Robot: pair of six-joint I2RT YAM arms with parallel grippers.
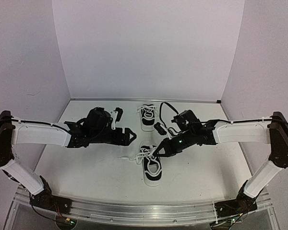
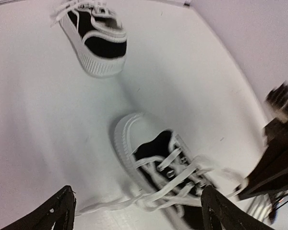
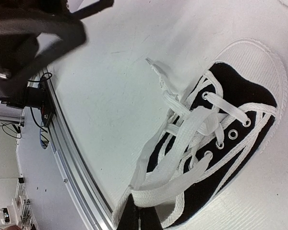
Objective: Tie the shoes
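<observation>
Two black shoes with white soles and white laces stand on the table. The far shoe (image 1: 147, 118) (image 2: 97, 39) sits toward the back. The near shoe (image 1: 152, 168) (image 2: 156, 160) (image 3: 233, 139) has loose laces. My right gripper (image 1: 156, 152) (image 3: 142, 218) is shut on a loop of the near shoe's lace (image 3: 182, 187), just above the shoe's opening. To the left of that shoe my left gripper (image 1: 130, 136) (image 2: 139, 215) stands wide open. A lace end (image 2: 108, 205) lies on the table between its fingers, untouched by either one.
White table (image 1: 91, 167) with white walls behind and at both sides. A metal rail (image 1: 134, 211) (image 3: 72, 163) runs along the near edge. The right arm (image 2: 278, 158) shows at the right of the left wrist view, and the left arm (image 3: 33, 33) at the top left of the right wrist view.
</observation>
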